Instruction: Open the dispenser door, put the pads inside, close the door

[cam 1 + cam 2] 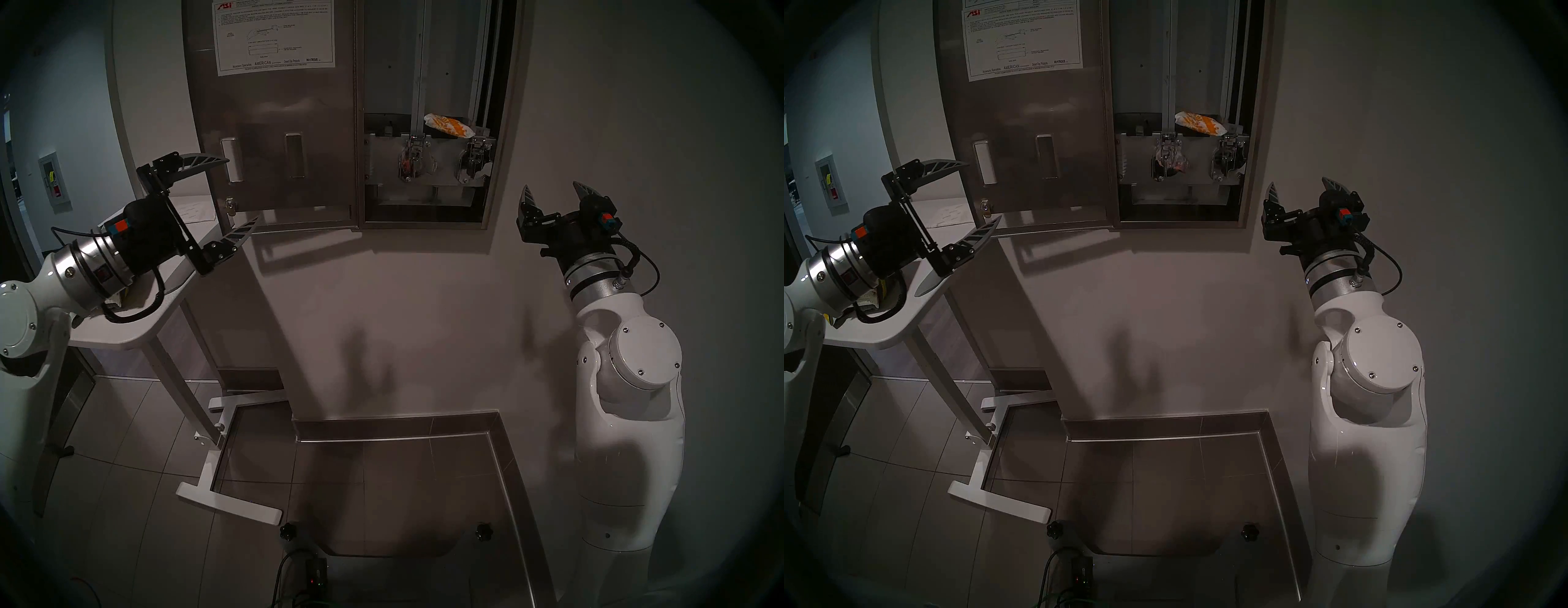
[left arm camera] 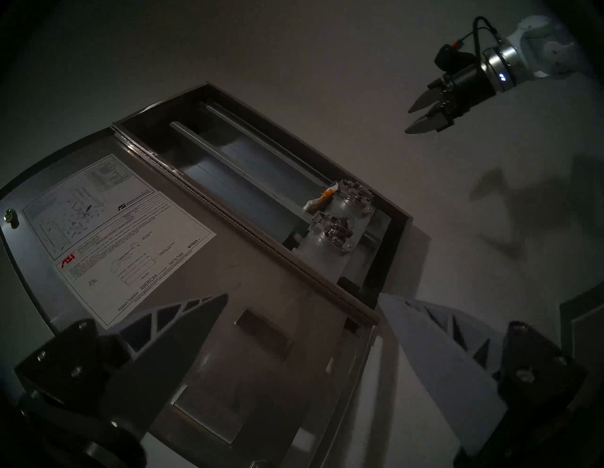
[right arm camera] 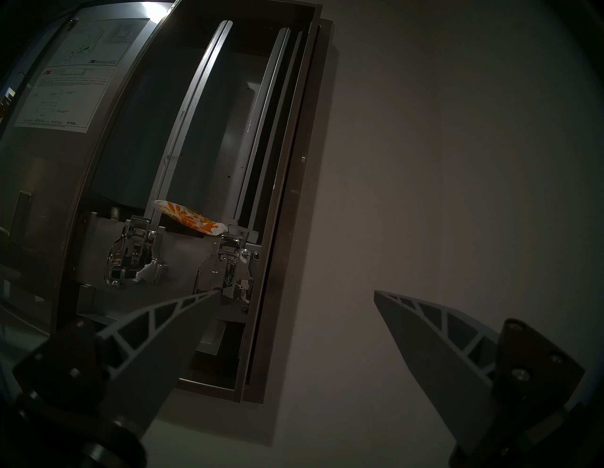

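Observation:
The steel dispenser [image 1: 502,127] hangs on the wall with its door [image 1: 275,148] swung wide to the left, instruction sheet facing me. One daisy-print pad [image 1: 449,125] lies inside, in the right-hand chute above two chrome levers [image 1: 473,163]; the right wrist view shows the pad [image 3: 188,217] tilted. My left gripper [image 1: 243,189] stands open at the door's lower free corner, one finger in front of the panel, one below its bottom edge; the left wrist view has that corner between the fingers [image 2: 183,326]. My right gripper [image 1: 550,186] is open and empty, beside the cabinet's right side.
A white side table [image 1: 127,335] stands under my left arm, with a flat white sheet [image 1: 199,210] on it and a bag partly hidden by my wrist [image 1: 116,297]. Its legs [image 1: 203,479] and a steel-edged floor frame [image 1: 505,458] lie below.

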`<state>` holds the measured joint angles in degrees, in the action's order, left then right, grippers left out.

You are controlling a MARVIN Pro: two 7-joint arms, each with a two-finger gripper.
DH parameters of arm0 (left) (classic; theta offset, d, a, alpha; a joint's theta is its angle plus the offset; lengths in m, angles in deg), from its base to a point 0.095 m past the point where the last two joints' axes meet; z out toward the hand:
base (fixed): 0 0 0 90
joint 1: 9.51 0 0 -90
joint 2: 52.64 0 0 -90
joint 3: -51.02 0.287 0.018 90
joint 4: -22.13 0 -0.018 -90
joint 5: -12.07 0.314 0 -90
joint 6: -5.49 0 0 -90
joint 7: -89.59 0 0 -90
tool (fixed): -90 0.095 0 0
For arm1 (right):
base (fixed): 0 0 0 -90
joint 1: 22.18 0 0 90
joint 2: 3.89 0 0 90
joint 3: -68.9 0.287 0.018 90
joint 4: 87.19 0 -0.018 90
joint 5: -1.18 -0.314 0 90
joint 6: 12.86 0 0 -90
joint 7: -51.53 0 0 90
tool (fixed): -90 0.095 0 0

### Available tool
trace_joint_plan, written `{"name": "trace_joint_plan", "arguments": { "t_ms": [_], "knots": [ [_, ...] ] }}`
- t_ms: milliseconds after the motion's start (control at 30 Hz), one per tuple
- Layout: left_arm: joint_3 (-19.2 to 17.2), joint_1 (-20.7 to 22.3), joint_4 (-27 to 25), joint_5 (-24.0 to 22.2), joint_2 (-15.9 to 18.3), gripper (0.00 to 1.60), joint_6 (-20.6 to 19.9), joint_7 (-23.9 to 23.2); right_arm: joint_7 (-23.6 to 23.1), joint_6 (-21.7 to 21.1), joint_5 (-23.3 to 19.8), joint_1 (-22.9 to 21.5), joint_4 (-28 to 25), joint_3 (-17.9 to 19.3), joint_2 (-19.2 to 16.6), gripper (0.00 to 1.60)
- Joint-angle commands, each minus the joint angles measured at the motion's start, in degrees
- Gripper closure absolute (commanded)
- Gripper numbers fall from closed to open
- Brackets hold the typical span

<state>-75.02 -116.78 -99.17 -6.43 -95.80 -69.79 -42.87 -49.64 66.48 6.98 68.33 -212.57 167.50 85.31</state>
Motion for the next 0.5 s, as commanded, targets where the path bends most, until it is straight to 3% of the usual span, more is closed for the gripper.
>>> {"name": "trace_joint_plan", "arguments": {
  "t_ms": [0, 67, 233, 467],
  "knots": [
    [-8.7, -6.8, -1.9, -0.4, -2.1, 0.0, -1.3, -7.1, 0.1, 0.2, 0.1, -0.5, -0.6, -0.2, 0.0, 0.0],
    [-11.8, -8.3, -2.7, 0.4, -3.6, 0.0, -1.1, -10.9, 0.1, 0.2, 0.1, -0.5, -0.6, -0.2, 0.0, 0.0],
    [-16.7, -9.3, -3.8, 1.4, -6.3, 0.0, -0.7, -15.0, 0.2, 0.2, 0.1, -0.5, -0.6, -0.2, 0.0, 0.0],
    [-21.4, -9.2, -4.2, 3.2, -8.1, 0.0, 2.7, -16.9, 0.3, 0.2, 0.1, -0.5, -0.6, -0.2, 0.0, 0.0]
  ]
}}
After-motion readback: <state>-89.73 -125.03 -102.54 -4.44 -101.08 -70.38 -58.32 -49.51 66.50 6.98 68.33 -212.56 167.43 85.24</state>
